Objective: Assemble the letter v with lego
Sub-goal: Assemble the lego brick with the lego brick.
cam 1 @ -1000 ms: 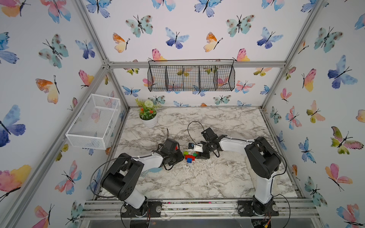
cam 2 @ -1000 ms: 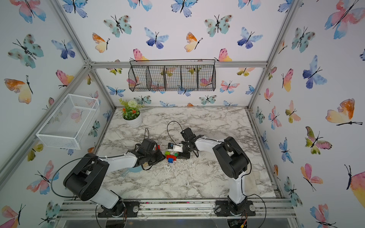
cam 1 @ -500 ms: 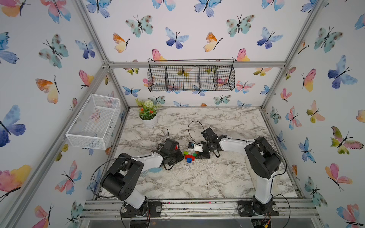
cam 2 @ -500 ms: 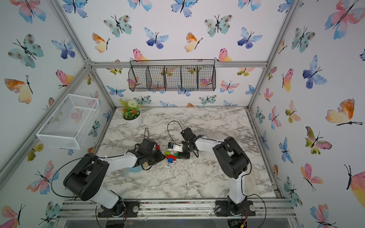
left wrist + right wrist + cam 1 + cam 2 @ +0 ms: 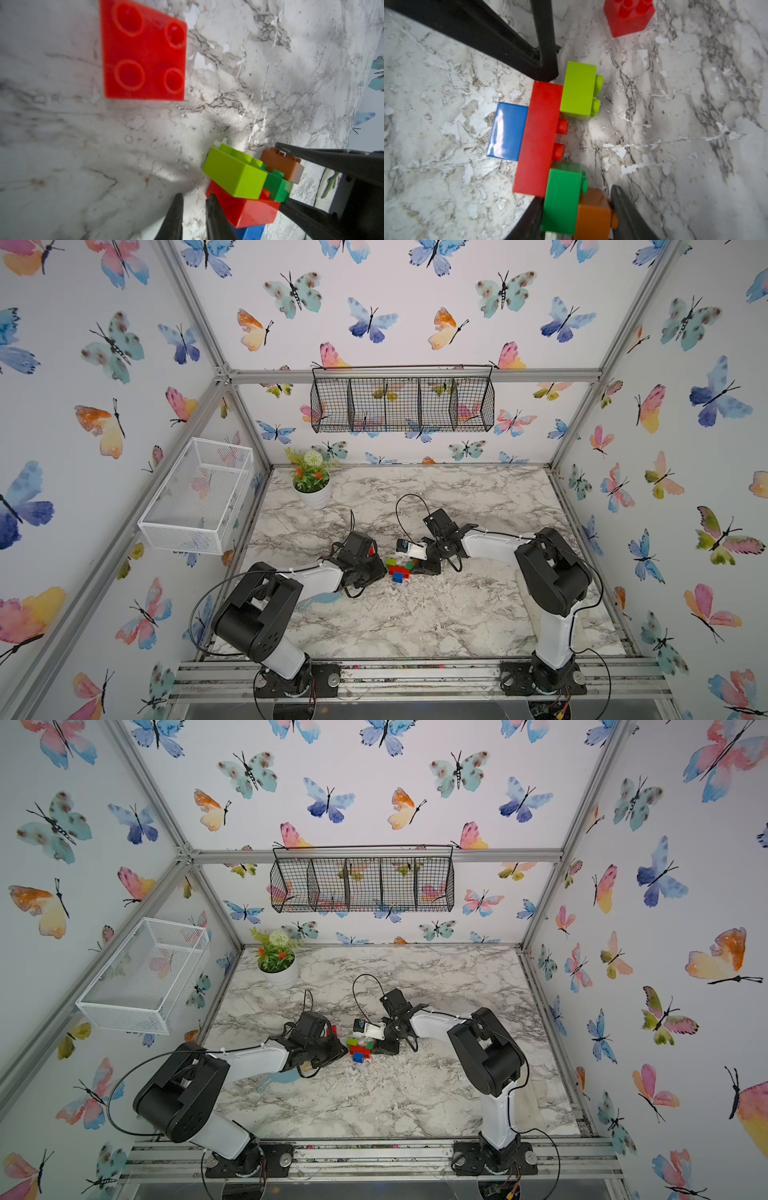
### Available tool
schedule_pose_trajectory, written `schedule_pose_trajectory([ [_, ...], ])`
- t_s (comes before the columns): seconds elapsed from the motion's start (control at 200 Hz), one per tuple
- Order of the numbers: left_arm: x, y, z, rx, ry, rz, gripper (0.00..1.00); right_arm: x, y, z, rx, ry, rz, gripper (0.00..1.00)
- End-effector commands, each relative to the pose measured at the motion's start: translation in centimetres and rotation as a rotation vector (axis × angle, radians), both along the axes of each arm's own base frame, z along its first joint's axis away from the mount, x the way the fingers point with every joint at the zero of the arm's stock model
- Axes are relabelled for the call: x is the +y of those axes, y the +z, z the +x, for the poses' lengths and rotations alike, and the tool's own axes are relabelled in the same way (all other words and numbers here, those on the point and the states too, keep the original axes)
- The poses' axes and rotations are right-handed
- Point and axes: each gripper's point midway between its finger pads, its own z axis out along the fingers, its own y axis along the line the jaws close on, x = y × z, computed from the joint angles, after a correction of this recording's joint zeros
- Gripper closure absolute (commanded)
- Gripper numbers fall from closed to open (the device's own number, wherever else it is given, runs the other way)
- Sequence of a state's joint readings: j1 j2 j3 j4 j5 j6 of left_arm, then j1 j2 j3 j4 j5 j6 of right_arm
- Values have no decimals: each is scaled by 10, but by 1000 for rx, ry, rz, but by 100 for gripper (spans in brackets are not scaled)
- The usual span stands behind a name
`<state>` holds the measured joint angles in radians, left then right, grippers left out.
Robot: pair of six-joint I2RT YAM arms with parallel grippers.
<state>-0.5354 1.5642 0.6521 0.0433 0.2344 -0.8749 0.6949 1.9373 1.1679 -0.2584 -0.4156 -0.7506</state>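
On the flaking marble-look bench (image 5: 415, 614), the half-built letter v (image 5: 400, 569) lies flat mid-bench between my arms. It is hard, glossy plastic that I judge slides easily, so if my right pincer (image 5: 575, 199), clamped across the orange brick (image 5: 593, 216) and green brick (image 5: 562, 197), squeezes off-line, joints could pop or the piece skate. My left pincer (image 5: 195, 195), closed and empty, merely rests against the long red brick (image 5: 539, 135), and the square red brick (image 5: 629, 16), round studs up, stands apart.

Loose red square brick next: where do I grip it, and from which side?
Grip the red square brick across two opposite smooth side walls, coming straight down from above. It looks to stand studs up on the marble table, apart from the joined bricks, so its sides are free and flat.
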Motion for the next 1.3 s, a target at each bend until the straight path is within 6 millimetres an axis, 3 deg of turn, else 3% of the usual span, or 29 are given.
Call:
schedule_pose_trajectory([
  [0.0,11,-10,-13,47,-5,37,75,-1,-6,-9,50,-1,-19,45],
  [0.42,14,2,-18,24,-3,22,75,-10,8,2,14,-57,-31,41],
  [0.931,21,30,-14,-31,0,39,73,-28,6,16,-31,-110,-91,41],
  [1.296,44,53,0,-77,33,63,71,-20,15,19,-41,-83,-45,41],
])
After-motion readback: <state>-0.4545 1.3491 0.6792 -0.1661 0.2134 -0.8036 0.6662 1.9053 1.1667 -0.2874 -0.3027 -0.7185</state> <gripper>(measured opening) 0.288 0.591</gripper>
